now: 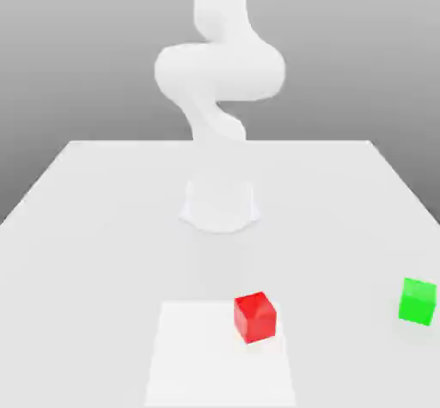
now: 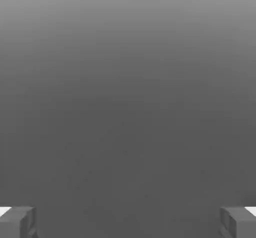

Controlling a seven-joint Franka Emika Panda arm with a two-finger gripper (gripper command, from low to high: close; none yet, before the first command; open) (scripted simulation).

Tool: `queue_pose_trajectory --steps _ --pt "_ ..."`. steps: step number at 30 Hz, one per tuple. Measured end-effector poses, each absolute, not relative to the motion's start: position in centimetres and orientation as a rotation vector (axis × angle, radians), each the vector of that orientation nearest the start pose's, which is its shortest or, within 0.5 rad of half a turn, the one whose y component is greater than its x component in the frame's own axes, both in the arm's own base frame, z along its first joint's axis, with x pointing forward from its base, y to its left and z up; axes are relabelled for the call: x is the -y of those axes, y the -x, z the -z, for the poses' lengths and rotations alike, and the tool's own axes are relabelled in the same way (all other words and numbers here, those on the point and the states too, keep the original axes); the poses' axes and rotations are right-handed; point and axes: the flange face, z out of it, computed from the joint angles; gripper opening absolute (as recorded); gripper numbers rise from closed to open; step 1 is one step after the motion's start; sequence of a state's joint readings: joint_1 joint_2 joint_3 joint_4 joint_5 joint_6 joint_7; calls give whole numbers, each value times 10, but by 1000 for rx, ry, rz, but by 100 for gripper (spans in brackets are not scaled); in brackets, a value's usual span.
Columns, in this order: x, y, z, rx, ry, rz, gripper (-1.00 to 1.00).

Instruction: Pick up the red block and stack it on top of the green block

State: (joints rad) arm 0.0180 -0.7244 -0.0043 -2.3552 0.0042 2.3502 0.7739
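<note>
Two fingertips of the wide-open, empty gripper (image 2: 128,223) cut off at the hand view's edge.

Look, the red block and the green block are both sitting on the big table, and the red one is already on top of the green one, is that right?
Not quite: the red block isn't on top of the green block. The exterior view shows them apart. Both are on the big table, as you said.
</note>
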Motion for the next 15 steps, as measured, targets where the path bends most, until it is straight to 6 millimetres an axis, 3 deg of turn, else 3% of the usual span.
queue_pose_trajectory --steps 3,7,11,15 --pt "-13 -411 -587 -968 2619 798 0" --pt "-27 -433 -487 -908 2749 614 0" --pt "-40 -432 -387 -835 2870 418 0" --pt "-50 -405 -286 -744 2986 197 0"
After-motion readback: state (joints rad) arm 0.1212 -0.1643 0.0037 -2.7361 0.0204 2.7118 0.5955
